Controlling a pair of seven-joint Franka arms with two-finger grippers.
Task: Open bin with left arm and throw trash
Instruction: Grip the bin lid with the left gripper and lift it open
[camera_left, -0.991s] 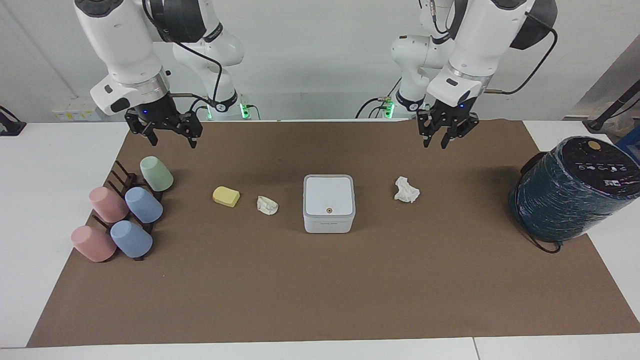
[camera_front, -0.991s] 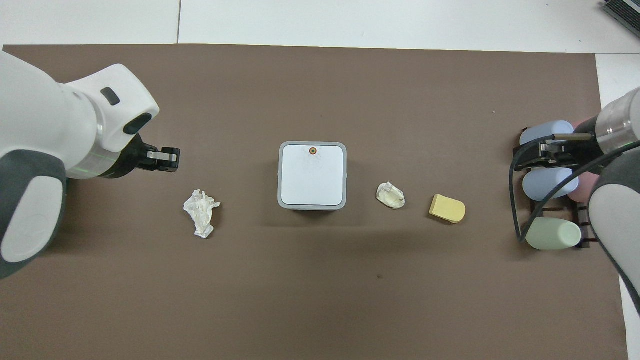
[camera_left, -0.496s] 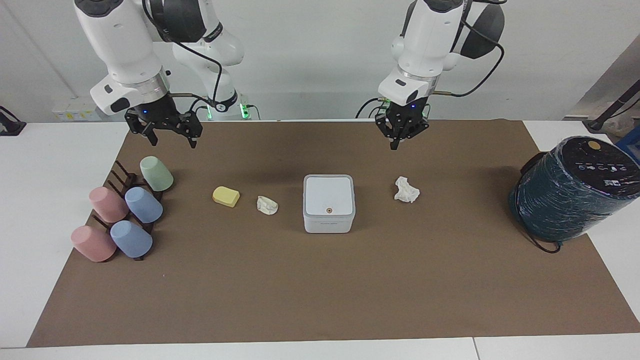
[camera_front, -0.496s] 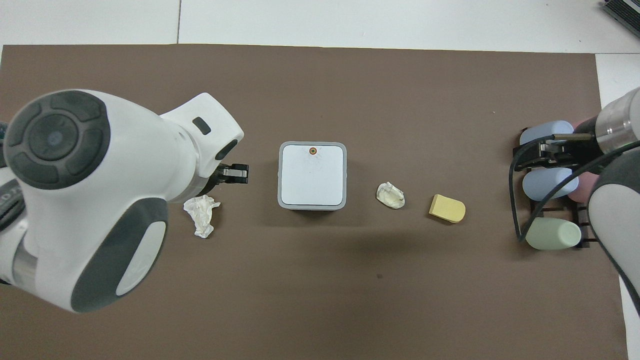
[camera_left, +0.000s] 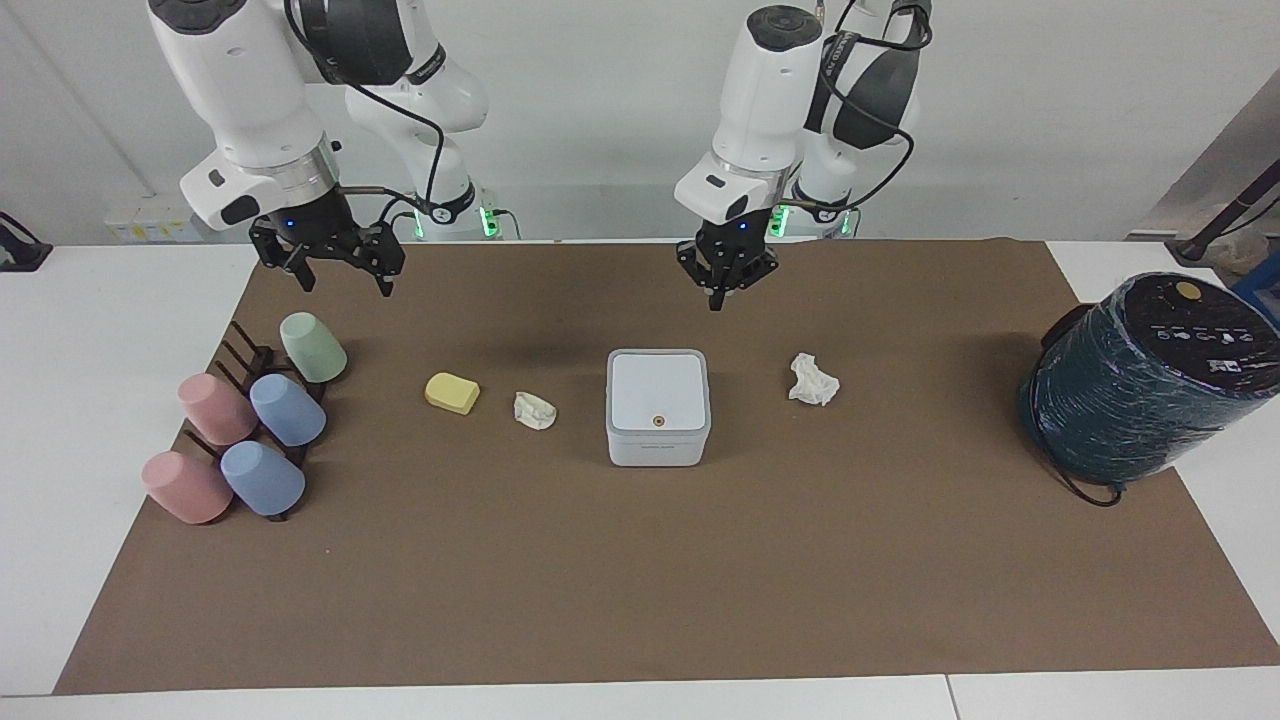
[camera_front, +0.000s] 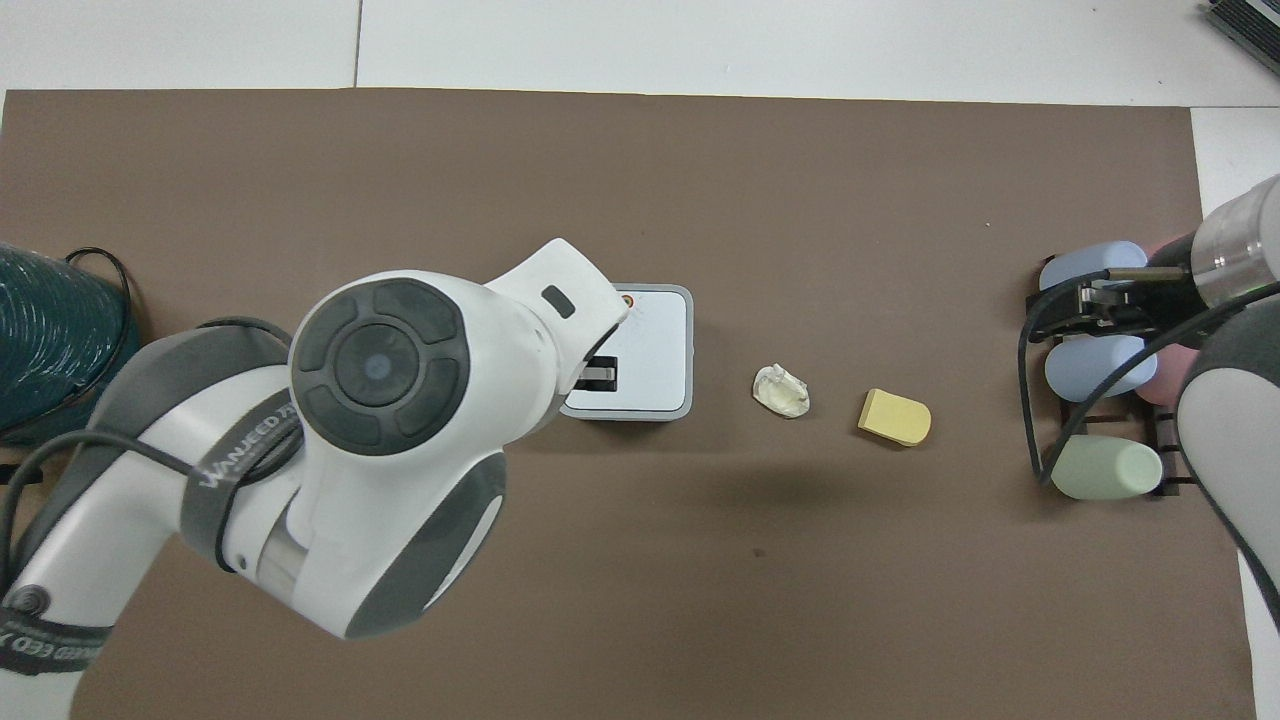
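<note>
Brown matting (camera_left: 640, 560) covers most of the white bench (camera_left: 100, 330), and everything sits on it. The left arm (camera_left: 770, 90) reaches in over the middle, its left hand (camera_left: 727, 285) hanging in the air over the edge of the bin nearest the left arm's end of the mat, fingers drawn together to a point and clear of the lid. The right arm (camera_left: 240, 100) waits over its own end of the bench, with the right hand (camera_left: 335, 262) spread apart above the cup rack (camera_left: 240, 352).

A dark teal cylinder (camera_left: 1140, 385) lies tilted at the left arm's end of the mat. The rack holds five pastel cups (camera_left: 288, 410) on their sides, pink, blue and green.

The bin (camera_left: 658, 407), a white square box with its lid down and an orange dot (camera_left: 658, 421) on the edge farthest from the robots, stands mid-mat. Toward the left arm's end, just beside it, lies a crumpled white paper wad (camera_left: 813, 380). Toward the right arm's end sits a smaller paper wad (camera_left: 534, 410), and next to that a yellow spongy block (camera_left: 452, 393), none of them touching each other.
</note>
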